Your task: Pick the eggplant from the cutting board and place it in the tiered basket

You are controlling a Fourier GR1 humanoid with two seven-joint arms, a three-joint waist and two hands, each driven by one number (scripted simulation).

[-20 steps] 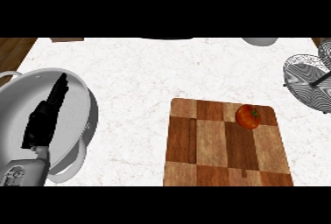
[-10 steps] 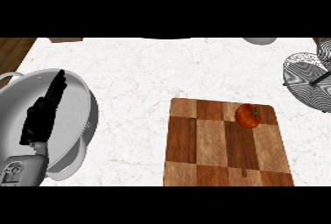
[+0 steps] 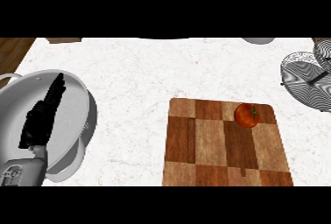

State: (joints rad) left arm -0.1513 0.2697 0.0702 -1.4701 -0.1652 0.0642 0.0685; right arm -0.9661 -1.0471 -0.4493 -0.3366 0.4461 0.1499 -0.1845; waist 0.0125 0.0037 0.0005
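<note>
At the far right edge of the counter the wire basket is cut off by the frame, so only part of its striped mesh and a dark strut show, and how many tiers it has cannot be told. Along the far edge a grey rounded thing and a brown thing are clipped too, and neither can be made out. On the near right lies one wooden cutting board, a checker of light and dark wood, its near end running out of view. One item sits on it, at its far right corner: a small round thing, red-orange with a green stem cap, looking more like a tomato than an eggplant; nothing touches it. Over on the left, one big round grey bowl is partly out of frame, with a handle loop at its far left. One hand shows, the left hand, black, fingers straight and together, pointing far, over the bowl, well apart from the board. Its grey forearm comes in from the near left corner. The right hand is nowhere in view.
</note>
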